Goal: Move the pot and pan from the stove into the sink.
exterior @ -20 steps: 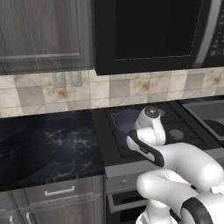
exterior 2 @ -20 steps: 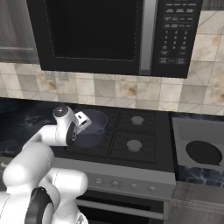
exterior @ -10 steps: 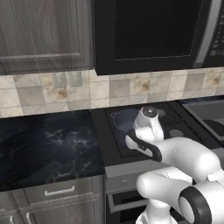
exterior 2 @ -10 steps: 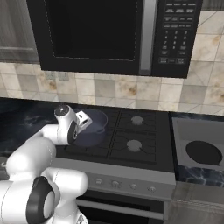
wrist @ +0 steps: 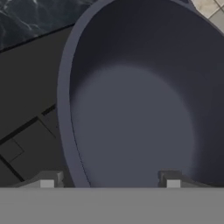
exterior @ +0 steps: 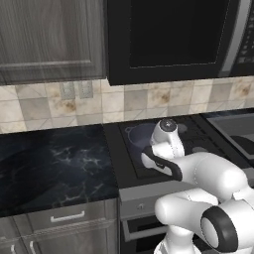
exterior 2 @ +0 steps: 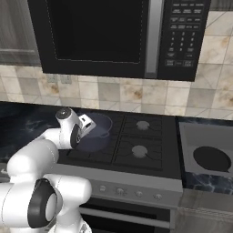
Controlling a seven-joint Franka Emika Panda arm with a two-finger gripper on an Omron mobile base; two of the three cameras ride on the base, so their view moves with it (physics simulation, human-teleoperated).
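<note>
The gripper (wrist: 109,181) is seen nearest in the hand view, its two finger tips set astride the near wall of the pot (wrist: 144,113), one outside and one inside; the jaws are apart and no clamp on the rim is yet shown. The pot is found on the stove (exterior 2: 136,152), on a left-hand burner, upright with its mouth facing up. Being round, it is given no long axis; its loop handles can be made out. It is judged rigid, smooth, probably slippery and fairly heavy, so the rim wall is best pinched squarely. Farther right, the pan (exterior 2: 211,158) is seen.
</note>
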